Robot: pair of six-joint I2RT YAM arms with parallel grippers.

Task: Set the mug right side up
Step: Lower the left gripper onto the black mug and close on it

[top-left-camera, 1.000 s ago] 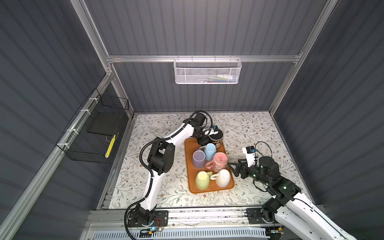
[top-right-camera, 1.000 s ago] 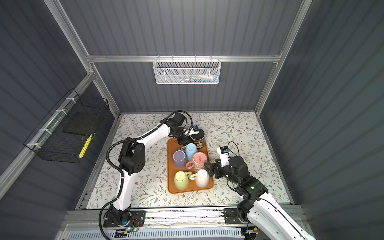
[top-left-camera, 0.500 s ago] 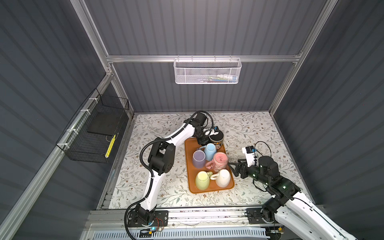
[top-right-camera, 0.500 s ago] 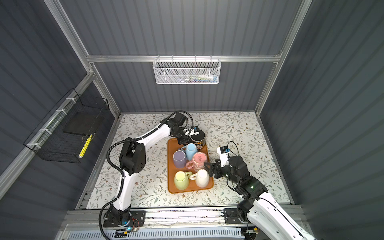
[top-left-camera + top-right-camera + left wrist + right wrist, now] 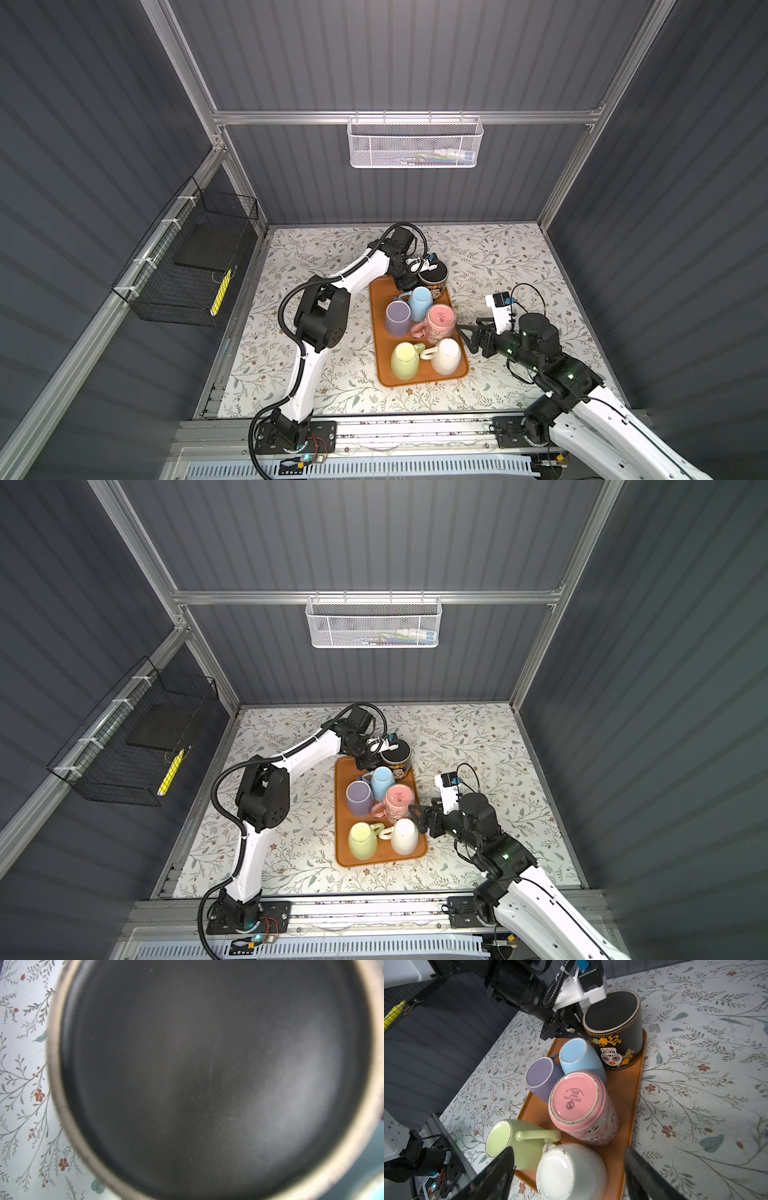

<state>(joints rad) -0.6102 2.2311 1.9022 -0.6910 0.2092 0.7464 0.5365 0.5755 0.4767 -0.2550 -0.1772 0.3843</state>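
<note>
Evidently under attention: black mug (image 5: 614, 1028), skull-and-flower print. Stands inverted at the far end of orange tray (image 5: 623, 1093), base up, mouth down. Carries its long axis vertical. Fills the left wrist view with its flat dark base, so sits directly under that camera. Hides its handle in every view; handle judged to face the left arm.

Lies just beside left gripper (image 5: 576, 1025), which grips the mug at its side. Cannot tell from these views whether the fingers clamp a handle or the wall. Falls within easy reach of the left arm and well apart from right gripper (image 5: 467, 338), off the tray's right side. Finds that gripper spread wide and empty, near white mug (image 5: 566, 1169), touching nothing.

Shares the tray with blue mug (image 5: 577, 1053) just beside it, then purple mug (image 5: 539, 1072), pink mug (image 5: 577, 1101) and green mug (image 5: 502, 1140), all base up as well.

Judged requirement for the coming move: confirmed hold at the side, lift clear of the blue mug, then a half-turn about a horizontal axis to bring the mouth upward. Judged risk: clipping the blue mug during the swing.
</note>
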